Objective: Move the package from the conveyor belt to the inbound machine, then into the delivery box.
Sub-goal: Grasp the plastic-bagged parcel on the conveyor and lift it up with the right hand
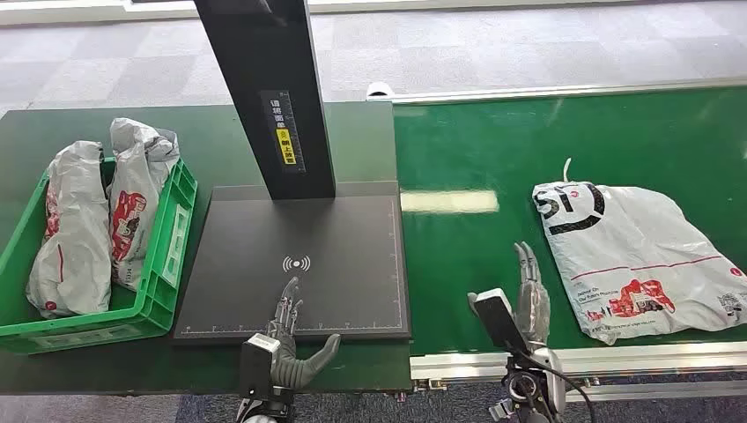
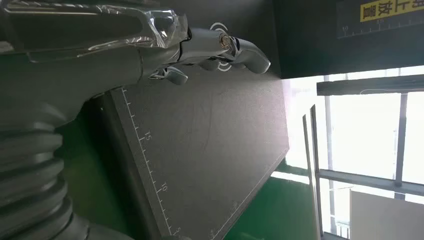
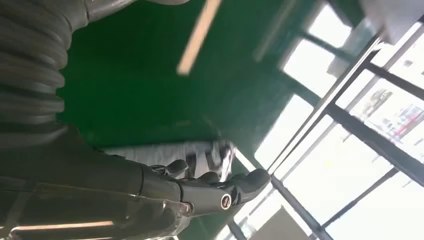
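Note:
A white plastic package (image 1: 632, 256) with red and black print lies flat on the green conveyor belt (image 1: 528, 150) at the right. My right hand (image 1: 531, 295) hovers over the belt just left of it, fingers straight and apart, holding nothing; the right wrist view shows the package (image 3: 200, 156) beyond the fingers (image 3: 235, 187). My left hand (image 1: 289, 339) is over the front edge of the black inbound machine's plate (image 1: 335, 264), open and empty, and the left wrist view shows its fingers (image 2: 225, 50) over the plate (image 2: 210, 150). The green delivery box (image 1: 167, 264) stands at the left.
Two bagged packages (image 1: 75, 229) stand inside the delivery box. The machine's black column (image 1: 273, 97) rises behind the plate. The belt's metal front rail (image 1: 581, 359) runs along the near edge. Grey tiled floor lies beyond the table.

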Controlling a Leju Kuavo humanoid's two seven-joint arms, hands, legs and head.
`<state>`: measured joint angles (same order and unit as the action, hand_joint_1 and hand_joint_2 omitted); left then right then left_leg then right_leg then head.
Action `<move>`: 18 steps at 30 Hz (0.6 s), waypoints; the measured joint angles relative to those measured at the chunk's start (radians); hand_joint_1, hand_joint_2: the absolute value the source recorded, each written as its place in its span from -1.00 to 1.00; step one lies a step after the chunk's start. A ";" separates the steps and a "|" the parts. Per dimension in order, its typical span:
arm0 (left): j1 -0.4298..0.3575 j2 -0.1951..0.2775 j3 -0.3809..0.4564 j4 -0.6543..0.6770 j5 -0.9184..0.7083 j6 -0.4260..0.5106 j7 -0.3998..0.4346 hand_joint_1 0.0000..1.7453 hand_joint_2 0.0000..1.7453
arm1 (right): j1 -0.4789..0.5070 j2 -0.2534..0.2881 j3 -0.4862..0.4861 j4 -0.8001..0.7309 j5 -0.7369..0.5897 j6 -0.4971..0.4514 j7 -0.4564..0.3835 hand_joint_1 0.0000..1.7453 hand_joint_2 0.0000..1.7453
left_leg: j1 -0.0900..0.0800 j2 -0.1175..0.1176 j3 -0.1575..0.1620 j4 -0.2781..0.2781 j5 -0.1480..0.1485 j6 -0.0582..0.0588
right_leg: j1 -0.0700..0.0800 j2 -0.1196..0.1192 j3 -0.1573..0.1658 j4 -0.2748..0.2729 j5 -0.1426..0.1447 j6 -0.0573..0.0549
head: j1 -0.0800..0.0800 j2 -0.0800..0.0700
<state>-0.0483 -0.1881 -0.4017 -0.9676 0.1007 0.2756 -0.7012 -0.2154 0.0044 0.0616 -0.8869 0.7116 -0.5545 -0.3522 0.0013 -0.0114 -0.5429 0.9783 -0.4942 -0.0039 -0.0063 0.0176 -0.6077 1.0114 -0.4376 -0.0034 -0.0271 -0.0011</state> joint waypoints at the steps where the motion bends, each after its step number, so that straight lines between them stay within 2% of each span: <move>1: 0.002 0.000 0.000 -0.002 0.000 0.000 0.000 -1.00 1.00 | 0.000 -0.010 -0.006 -0.019 0.023 0.006 0.027 -1.00 1.00 | 0.000 0.000 0.000 0.000 0.000 0.000 | 0.000 0.000 0.000 0.000 0.000 0.000 | 0.000 0.000; 3: 0.008 0.000 0.000 -0.009 -0.003 0.000 0.003 -1.00 1.00 | -0.003 -0.043 -0.035 -0.069 0.088 0.041 0.111 -1.00 1.00 | -0.001 0.000 0.000 0.000 0.000 0.001 | -0.001 0.000 0.000 0.000 0.000 0.000 | 0.000 0.000; 5: 0.020 0.000 0.000 -0.025 -0.010 0.000 0.014 -1.00 1.00 | -0.012 -0.092 -0.091 -0.105 0.154 0.114 0.208 -1.00 1.00 | -0.001 0.000 0.000 0.000 -0.001 0.002 | -0.001 0.000 0.000 0.000 0.000 0.001 | 0.000 0.000; 7: 0.036 0.000 0.001 -0.047 -0.022 0.002 0.031 -1.00 1.00 | -0.027 -0.147 -0.158 -0.099 0.193 0.196 0.268 -1.00 1.00 | -0.002 -0.001 -0.001 0.000 -0.001 0.003 | -0.002 -0.001 0.000 0.000 0.000 0.001 | 0.000 0.000; 9: 0.052 0.001 0.005 -0.075 -0.034 0.006 0.047 -1.00 1.00 | -0.053 -0.203 -0.226 -0.050 0.207 0.260 0.292 -1.00 1.00 | -0.002 -0.001 -0.001 0.000 -0.002 0.004 | -0.003 -0.001 0.000 0.000 0.000 0.002 | 0.000 0.000; 13: 0.090 0.004 0.020 -0.136 -0.046 0.021 0.062 -1.00 1.00 | -0.119 -0.297 -0.335 0.140 0.211 0.339 0.304 -1.00 1.00 | -0.002 -0.001 -0.002 0.000 -0.002 0.004 | -0.003 -0.001 0.000 0.000 0.000 0.002 | 0.000 0.000; 18: 0.129 0.011 0.038 -0.199 -0.053 0.047 0.070 -1.00 1.00 | -0.174 -0.331 -0.388 0.335 0.220 0.382 0.312 -1.00 1.00 | -0.001 0.000 -0.002 0.000 -0.002 0.004 | -0.002 0.000 0.000 0.000 0.000 0.002 | 0.000 0.000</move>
<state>0.0811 -0.1767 -0.3636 -1.1669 0.0473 0.3229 -0.6311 -0.3898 -0.3270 -0.3262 -0.5518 0.9320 -0.1723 -0.0402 0.0001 -0.0117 -0.5450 0.9784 -0.4964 0.0004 -0.0083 0.0173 -0.6080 1.0111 -0.4378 -0.0011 -0.0276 -0.0011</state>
